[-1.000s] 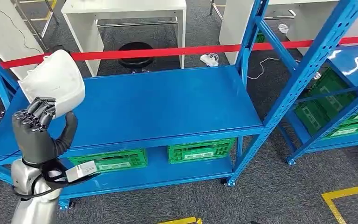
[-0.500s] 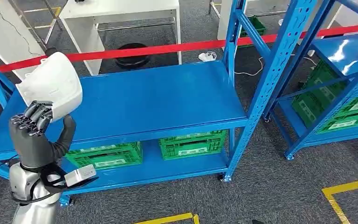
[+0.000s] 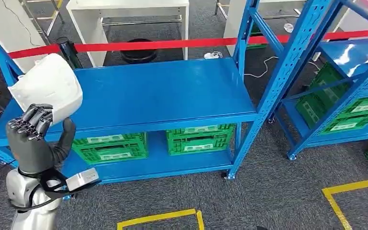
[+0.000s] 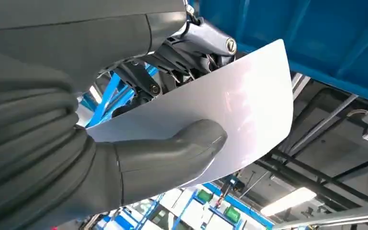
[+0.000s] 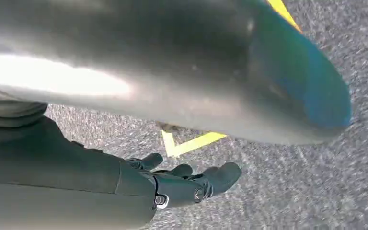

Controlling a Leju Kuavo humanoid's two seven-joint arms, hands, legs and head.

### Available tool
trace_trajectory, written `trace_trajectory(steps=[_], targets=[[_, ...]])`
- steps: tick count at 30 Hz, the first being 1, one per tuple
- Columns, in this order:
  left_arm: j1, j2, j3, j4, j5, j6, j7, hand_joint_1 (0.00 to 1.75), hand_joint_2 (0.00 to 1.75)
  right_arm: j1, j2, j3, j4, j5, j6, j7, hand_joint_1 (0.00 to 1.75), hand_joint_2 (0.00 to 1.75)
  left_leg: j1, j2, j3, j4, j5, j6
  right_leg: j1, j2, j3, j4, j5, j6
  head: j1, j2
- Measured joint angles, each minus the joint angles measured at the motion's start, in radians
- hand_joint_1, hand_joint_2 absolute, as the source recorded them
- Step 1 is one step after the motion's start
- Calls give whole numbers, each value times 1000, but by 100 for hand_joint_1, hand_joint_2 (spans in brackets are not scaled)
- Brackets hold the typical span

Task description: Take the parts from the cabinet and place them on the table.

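Nearest in the head view: silver left arm rising from below, ending in the dark left hand [image 3: 34, 136]. Its fingers [image 3: 31, 120] are curled closed over the lower edge of a white part [image 3: 48, 92], thumb up against the part's side. In the left wrist view the thick grey thumb presses flat on the part's pale face [image 4: 230, 110], darker fingers behind it; the part is firmly held, raised clear of the shelving.

The part hangs in front of the left end of the blue shelf unit [image 3: 158, 91], not touching its top shelf. It is a curved white shell, tilted.

Right hand [image 5: 191, 182] seen in the right wrist view, hanging over grey carpet floor [image 5: 316, 191] with a yellow tape line [image 5: 191, 143] beneath. Its fingers are loosely extended, slightly apart, holding nothing.

Beyond the left hand: lower shelf of the blue unit carries two stacks of green crates [image 3: 110, 147] side by side. Yellow floor tape [image 3: 163, 218] lies on the carpet in front of the unit.

To the right, a second blue rack [image 3: 354, 72] with more green crates [image 3: 345, 115] on its lower level.

Farther back: a red barrier tape [image 3: 172, 44] stretched across behind the shelf unit, a black round stool [image 3: 138, 51] past it, and a white surface [image 3: 129, 7] on white legs at the far edge.
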Motion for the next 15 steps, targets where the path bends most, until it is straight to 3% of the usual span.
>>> trace_trajectory(steps=[1,2,3,4,5,7,8,9,10,11,13,14,15], targets=[[-1,0,0,2,0,0,5,175,175,0,0,0,0,-2,0,0,0,0,1,0,-14,5,7,-3,-2,0,28,-29,32,1,0,0],[-3,0,0,3,0,0,10,175,175,-1,0,0,0,-6,5,0,0,0,2,0,-30,12,14,-7,-3,-1,85,-105,71,1,0,0],[-5,1,0,4,-2,0,12,175,175,-2,0,0,0,-6,8,1,0,0,3,0,-42,19,20,-11,-3,-1,148,-193,90,0,0,0],[-5,1,0,4,-2,0,13,175,175,-6,0,0,0,-6,9,2,0,0,3,1,-50,26,25,-16,-3,-2,187,-269,54,-5,0,0],[-5,1,0,5,-3,0,14,175,175,-6,0,0,0,-8,10,5,0,0,0,0,-55,27,32,-24,7,1,196,-276,60,-17,-2,0],[-5,1,0,8,-3,0,14,175,175,-5,0,-2,0,-11,15,12,0,0,1,1,-53,27,41,-34,6,2,184,-280,62,-29,1,0],[-4,1,0,11,-4,0,17,175,175,-4,0,-3,0,-12,17,19,0,0,3,1,-52,19,50,-42,9,2,181,-281,68,-37,1,0],[-4,1,0,13,-5,0,21,175,175,-3,2,-3,1,-14,18,22,0,0,3,0,-58,22,55,-49,2,-2,174,-290,85,-49,2,0],[-1,2,0,16,-8,0,23,175,175,-4,3,-4,0,-14,18,25,0,0,5,-5,-68,40,18,-56,1,-3,164,-291,96,-55,0,0],[-2,2,-1,18,-9,0,23,175,175,-4,3,-5,0,-15,18,25,0,0,6,-8,-84,81,-41,-61,0,-4,153,-291,105,-62,-3,0],[0,1,-1,21,-9,0,24,175,175,-3,3,-7,0,-15,18,25,0,0,10,-7,-121,216,-143,-71,1,-5,128,-290,125,-64,-5,0],[1,2,-2,25,-9,0,24,175,175,-2,3,-8,0,-15,18,25,0,0,10,-7,-132,288,-172,-74,1,-5,112,-289,137,-63,-5,0],[2,2,-2,28,-9,0,29,175,175,-2,3,-10,0,-15,18,27,0,0,10,-8,-126,320,-166,-75,0,-4,100,-287,149,-61,-6,0]])
